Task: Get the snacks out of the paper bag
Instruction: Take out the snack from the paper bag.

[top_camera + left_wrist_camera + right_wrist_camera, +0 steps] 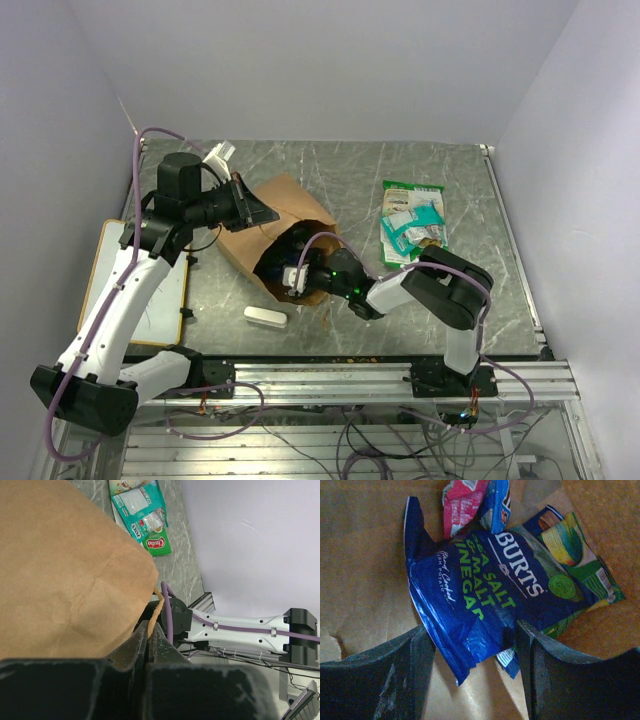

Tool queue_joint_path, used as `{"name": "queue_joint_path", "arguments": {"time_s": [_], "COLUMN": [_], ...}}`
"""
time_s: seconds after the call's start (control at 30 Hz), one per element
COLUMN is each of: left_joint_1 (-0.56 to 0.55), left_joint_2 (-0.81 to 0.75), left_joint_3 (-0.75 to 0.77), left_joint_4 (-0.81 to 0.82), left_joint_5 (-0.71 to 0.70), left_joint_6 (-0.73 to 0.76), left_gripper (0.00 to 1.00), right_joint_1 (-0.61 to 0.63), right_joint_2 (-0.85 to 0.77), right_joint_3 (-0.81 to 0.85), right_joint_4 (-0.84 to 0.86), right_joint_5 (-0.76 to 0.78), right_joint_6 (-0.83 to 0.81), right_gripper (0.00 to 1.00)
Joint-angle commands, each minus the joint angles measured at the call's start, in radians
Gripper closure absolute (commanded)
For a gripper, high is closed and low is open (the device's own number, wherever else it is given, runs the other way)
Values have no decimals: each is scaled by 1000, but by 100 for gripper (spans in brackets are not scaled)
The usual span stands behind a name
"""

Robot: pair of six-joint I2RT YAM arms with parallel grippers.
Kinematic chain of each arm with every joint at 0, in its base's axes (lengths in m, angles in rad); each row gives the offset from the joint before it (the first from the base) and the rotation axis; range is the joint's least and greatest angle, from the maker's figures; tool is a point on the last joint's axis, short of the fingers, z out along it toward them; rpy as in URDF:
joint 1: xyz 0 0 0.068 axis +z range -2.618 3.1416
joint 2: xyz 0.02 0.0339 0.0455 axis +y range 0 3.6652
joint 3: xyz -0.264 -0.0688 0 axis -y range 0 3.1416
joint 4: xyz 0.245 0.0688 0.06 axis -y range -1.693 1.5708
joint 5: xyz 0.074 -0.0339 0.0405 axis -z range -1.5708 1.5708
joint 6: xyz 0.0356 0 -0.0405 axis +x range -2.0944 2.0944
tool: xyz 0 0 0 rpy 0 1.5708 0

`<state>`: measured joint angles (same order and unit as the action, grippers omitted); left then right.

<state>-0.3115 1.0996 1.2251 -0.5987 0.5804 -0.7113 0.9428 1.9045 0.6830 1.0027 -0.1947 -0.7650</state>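
snacks packet [485, 600] reading "burts sea salt & malt vinegar" sits between right's parted jaws; left's jaws pinch bag handle [154, 617].

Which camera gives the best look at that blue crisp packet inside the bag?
The right wrist view: the blue crisp packet fills the frame between the right gripper's open fingers, lettering readable. The other two views show only the paper bag, not the packet.

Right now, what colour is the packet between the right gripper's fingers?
Dark blue with white and green lettering: the crisp packet inside the paper bag, clearest in the right wrist view.
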Motion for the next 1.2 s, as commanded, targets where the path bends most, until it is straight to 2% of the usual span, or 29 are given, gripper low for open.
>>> {"name": "queue_joint_path", "arguments": {"time_s": [0.0, 0.1, 0.17, 0.23, 0.33, 0.47, 0.6, 0.67, 0.8, 0.9, 1.03, 1.17], "left_joint_1": [-3, -3, -3, -3, -3, -3, -3, -3, 0, 2, 4, 6], "left_joint_2": [-9, -10, -10, -13, -20, -33, -41, -37, -30, -21, -13, 10], "left_joint_3": [45, 52, 54, 56, 56, 55, 61, 63, 69, 74, 67, 90], "left_joint_4": [-16, -24, -28, -30, -35, -34, -23, -23, -33, -42, -30, -56], "left_joint_5": [4, 4, 4, -3, -30, -85, -135, -154, -181, -194, -191, -201], "left_joint_6": [5, 9, 8, 7, -4, -21, -39, -46, -50, -52, -63, -59], "left_gripper": [93, 93, 93, 93, 93, 93, 93, 93, 93, 93, 93, 93], "right_joint_1": [-23, -22, -15, -14, -15, -16, -16, -17, -17, -16, -17, -17], "right_joint_2": [46, 71, 74, 74, 49, -44, -180, -273, -410, -516, -680, -827], "right_joint_3": [24, 53, 77, 103, 113, 83, 15, -5, 17, 21, 1, 68], "right_joint_4": [53, 50, 18, -24, -61, -138, -256, -310, -496, -639, -747, -931], "right_joint_5": [-120, -148, -158, -165, -149, -165, -189, -181, -75, -53, -7, 65], "right_joint_6": [-57, -87, -110, -116, -112, -96, -47, 33, 247, 328, 442, 546], "right_gripper": [37, 39, 45, 55, 83, 100, 100, 100, 100, 100, 100, 100]}}
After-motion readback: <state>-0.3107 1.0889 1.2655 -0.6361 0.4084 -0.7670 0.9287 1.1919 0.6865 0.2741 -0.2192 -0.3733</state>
